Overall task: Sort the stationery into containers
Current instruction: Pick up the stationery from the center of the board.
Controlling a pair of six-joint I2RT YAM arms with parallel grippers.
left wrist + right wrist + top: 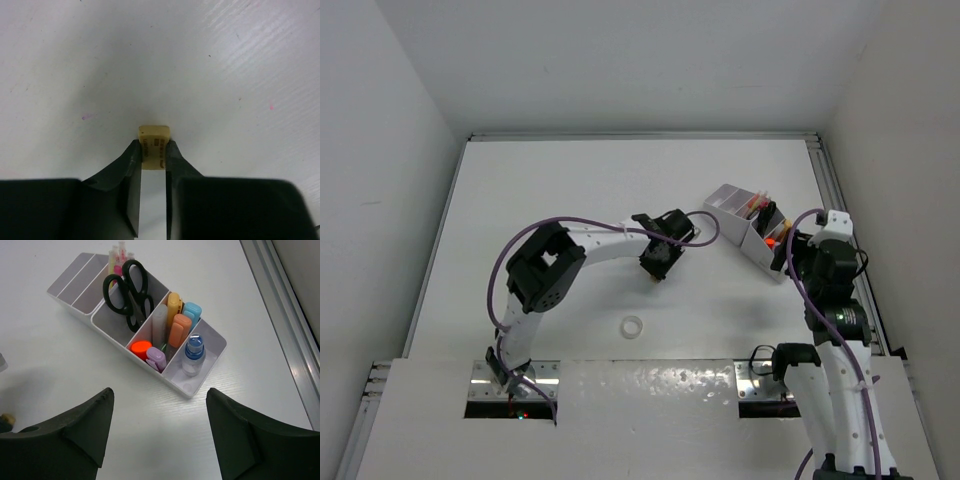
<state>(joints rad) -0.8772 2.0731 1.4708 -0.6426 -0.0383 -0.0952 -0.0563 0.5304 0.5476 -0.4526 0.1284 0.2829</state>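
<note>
Pinching a small beige eraser point(154, 134) is the left tool point(154, 151), while the right tool point(159, 393) gapes wide.

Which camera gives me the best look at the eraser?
Left wrist: the beige eraser sits close up, pinched in the left gripper. From the top it is hidden under that gripper; the right wrist shows at most a beige speck at its left edge.

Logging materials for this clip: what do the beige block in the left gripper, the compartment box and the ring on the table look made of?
Eraser: matte beige rubber, seemingly; printed face, rounded corners, pinched by the left gripper. Organizer: smooth pale moulded plastic, thin walls, slight sheen. Tape ring: pale, see-through-looking, perhaps plastic tape; too small to tell.
</note>
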